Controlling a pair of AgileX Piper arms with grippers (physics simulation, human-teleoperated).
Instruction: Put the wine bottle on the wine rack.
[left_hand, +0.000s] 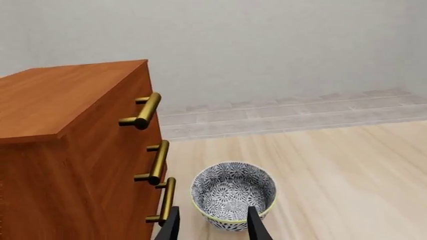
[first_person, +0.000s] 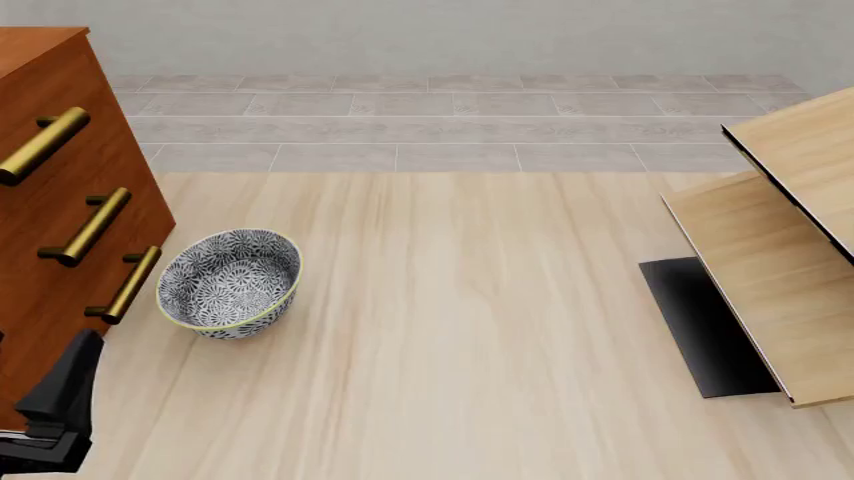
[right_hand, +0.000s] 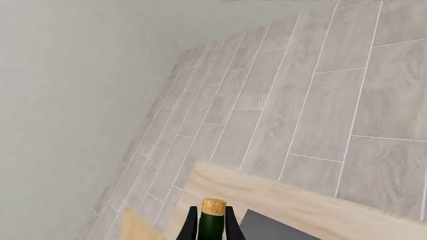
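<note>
Only the cork and neck of the wine bottle (right_hand: 213, 220) show in the right wrist view; its body and label are cut off. The front view's right edge crops the wine rack (first_person: 781, 270), its left edge the cabinet (first_person: 54, 230).

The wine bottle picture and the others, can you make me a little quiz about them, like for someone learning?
1. True or false: the wine bottle sits between the right gripper fingers in the right wrist view.
2. What stands right next to the patterned bowl in the front view? A) the wine rack B) the drawer cabinet C) a cup
3. Fill in: the bottle's top is a tan ____.

Key: 1 true. 2 B; the rack is far over on the table's right side. 3 cork.
</note>
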